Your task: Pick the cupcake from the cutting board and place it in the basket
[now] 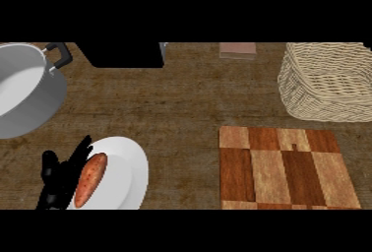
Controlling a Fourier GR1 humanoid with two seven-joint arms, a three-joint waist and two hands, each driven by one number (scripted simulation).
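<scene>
Counter (181,98): brown, mottled top, filling the view.

Cutting board (287,168): near right. Checkered wood in light and dark blocks, lying flat, its near edge cut off by the view. Its top is bare; the cupcake shows nowhere on it, nor anywhere else in view, so its place cannot be told.

Basket (327,81): far right, pale wicker, just beyond the far right corner of the board and apart from it. The outer woven wall and rim show; the inside can be seen.

Plate (120,172): near left, white, round, well apart from the board.

Sweet potato (91,179): orange, long, lying on the left part of the plate, pointing from near to far.

Left hand (58,179): black, at the plate's left edge, fingers straight and pointing up toward the far side, closed on nothing, resting just beside the sweet potato.

Right hand: only a small black bit shows, at the far right corner of the view, over the basket's edge.

Pot (25,91): far left, grey metal, large, with a black handle (62,53) at its far right rim.

Black block (125,54): far edge, middle left.

Small pinkish box (238,50): far edge, left of the basket.
</scene>
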